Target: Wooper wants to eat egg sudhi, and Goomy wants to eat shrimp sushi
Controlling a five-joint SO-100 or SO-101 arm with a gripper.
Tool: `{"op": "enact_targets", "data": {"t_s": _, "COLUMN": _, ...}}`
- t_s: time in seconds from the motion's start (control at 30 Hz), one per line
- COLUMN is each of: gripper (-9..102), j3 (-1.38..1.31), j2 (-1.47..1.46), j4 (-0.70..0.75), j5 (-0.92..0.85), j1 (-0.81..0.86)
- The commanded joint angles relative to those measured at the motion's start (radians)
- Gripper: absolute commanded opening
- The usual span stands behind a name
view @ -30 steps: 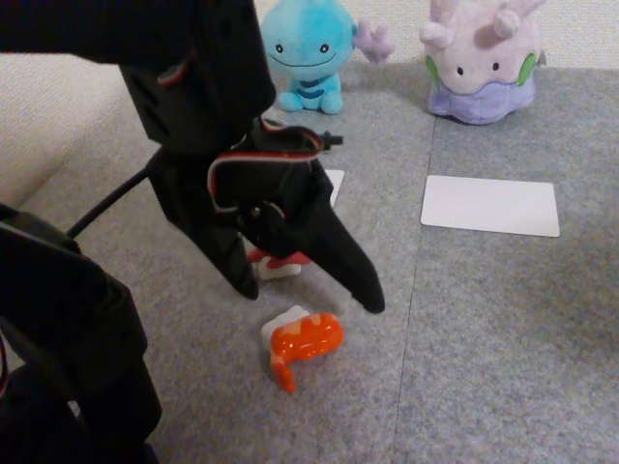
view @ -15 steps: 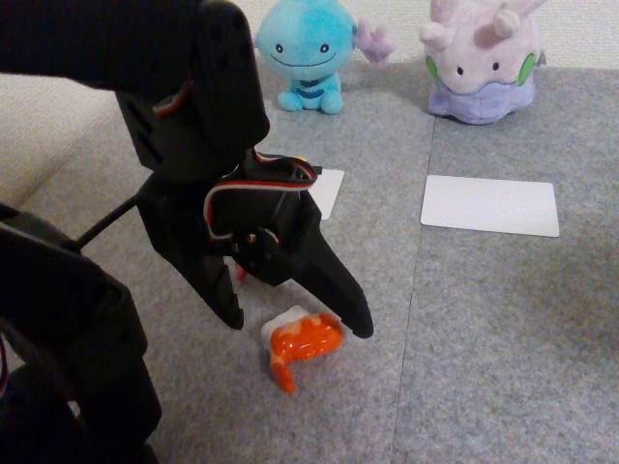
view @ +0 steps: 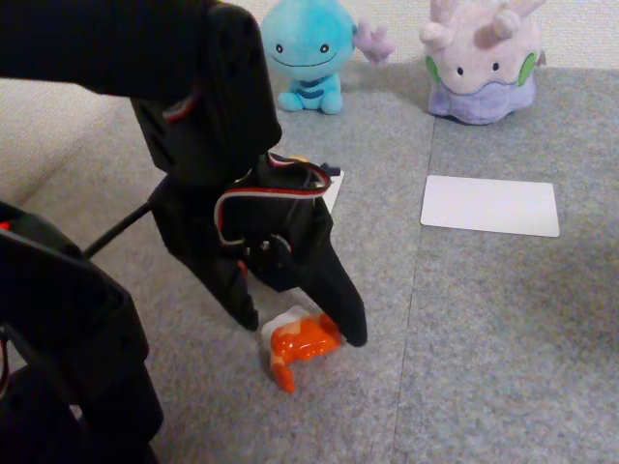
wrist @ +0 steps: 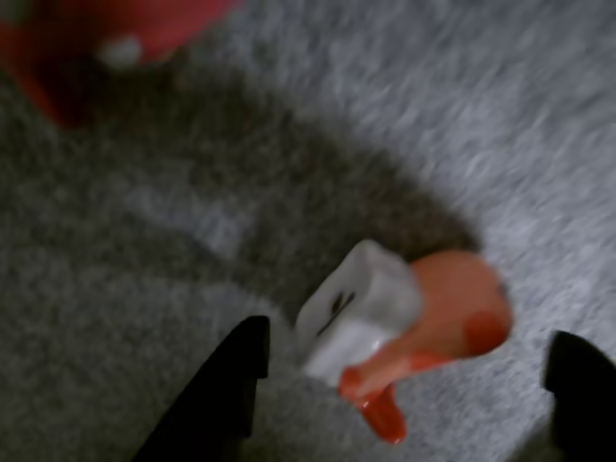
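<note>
The black gripper (view: pixel 300 332) straddles the shrimp sushi (view: pixel 304 341) on the near gray carpet (view: pixel 484 329), jaws spread; Wooper (view: pixel 308 53) and Goomy (view: pixel 481 60) sit far back.

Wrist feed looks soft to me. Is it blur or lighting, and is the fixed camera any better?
Wrist view: blurred overall, carpet smeared, the shrimp sushi soft-edged; a dark shadow surrounds it and the open gripper. Fixed view: sharper, evenly lit, the shrimp sushi is crisp, though the black arm shows little detail.

Black pincer (view: pixel 295 324); orange/white shrimp sushi (view: pixel 305 340); blue Wooper (view: pixel 309 53); lilac Goomy (view: pixel 481 60); grey carpet (view: pixel 503 329).
</note>
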Motion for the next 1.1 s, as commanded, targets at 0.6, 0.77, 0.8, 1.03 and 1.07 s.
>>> {"op": "enact_targets", "data": {"t_s": 0.6, "gripper": 26, "j3": 0.127, "j2": 0.021, "j4": -0.140, "j5": -0.008, "j1": 0.002}}
{"op": "enact_targets", "data": {"t_s": 0.77, "gripper": 19, "j3": 0.127, "j2": 0.021, "j4": -0.137, "j5": -0.008, "j1": 0.009}}
{"op": "enact_targets", "data": {"t_s": 0.8, "gripper": 18, "j3": 0.127, "j2": 0.021, "j4": -0.135, "j5": -0.008, "j1": 0.009}}
{"op": "enact_targets", "data": {"t_s": 1.03, "gripper": 17, "j3": 0.126, "j2": 0.023, "j4": -0.135, "j5": -0.005, "j1": 0.000}}
{"op": "enact_targets", "data": {"t_s": 1.07, "gripper": 16, "j3": 0.124, "j2": 0.023, "j4": -0.135, "j5": -0.005, "j1": 0.000}}
